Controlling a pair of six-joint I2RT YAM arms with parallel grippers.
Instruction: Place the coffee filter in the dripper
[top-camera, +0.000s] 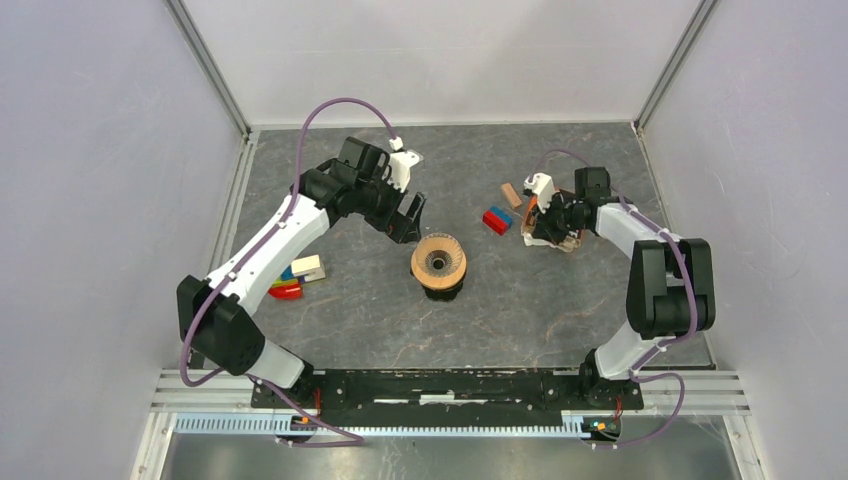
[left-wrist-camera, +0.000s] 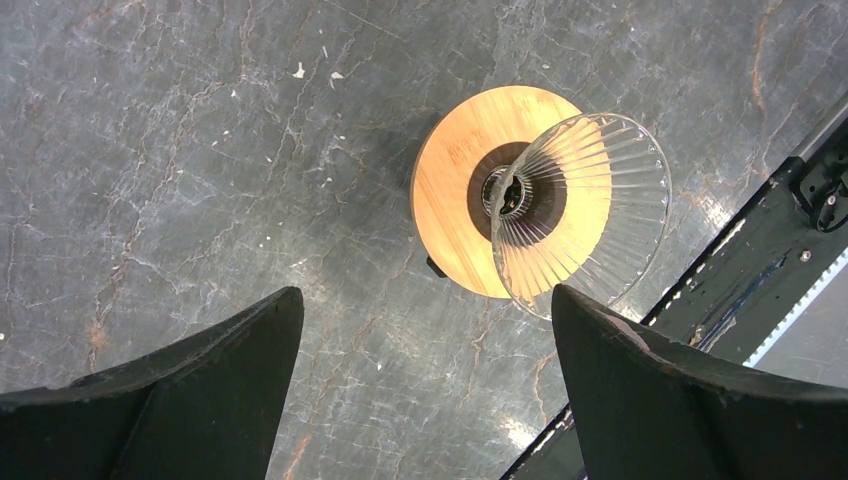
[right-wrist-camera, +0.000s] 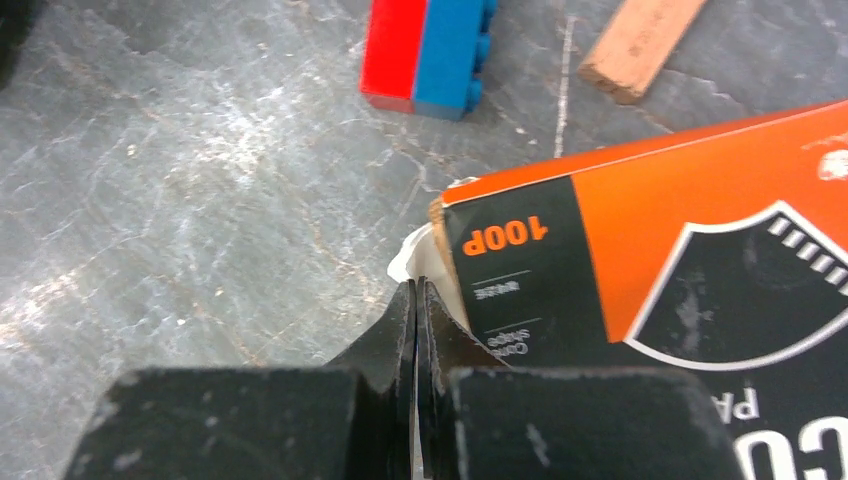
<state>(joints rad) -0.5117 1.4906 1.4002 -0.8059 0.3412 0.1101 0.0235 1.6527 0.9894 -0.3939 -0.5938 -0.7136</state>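
From above, I see the left gripper (top-camera: 409, 216) spread wide just beside the dripper (top-camera: 438, 262), which stands mid-table. The right gripper (top-camera: 541, 224) sits at the orange filter box (top-camera: 572, 240).

Left wrist: glass cone and wooden collar lie ahead, beyond my wide fingers (left-wrist-camera: 200, 400).

Right wrist: the fingers (right-wrist-camera: 395, 335) are pressed together at the box's mouth, touching a white sliver, the coffee filter (right-wrist-camera: 408, 260). I cannot tell if it is pinched.

From where I stand, the left arm (top-camera: 268, 238) and right arm (top-camera: 628, 228) both wear white shells over black joints. A purple cable (top-camera: 335, 102) trails along each. The left gripper (left-wrist-camera: 425, 300) has matte black, wedge-shaped fingers (left-wrist-camera: 200, 395). The base rail (top-camera: 440, 385) is black.
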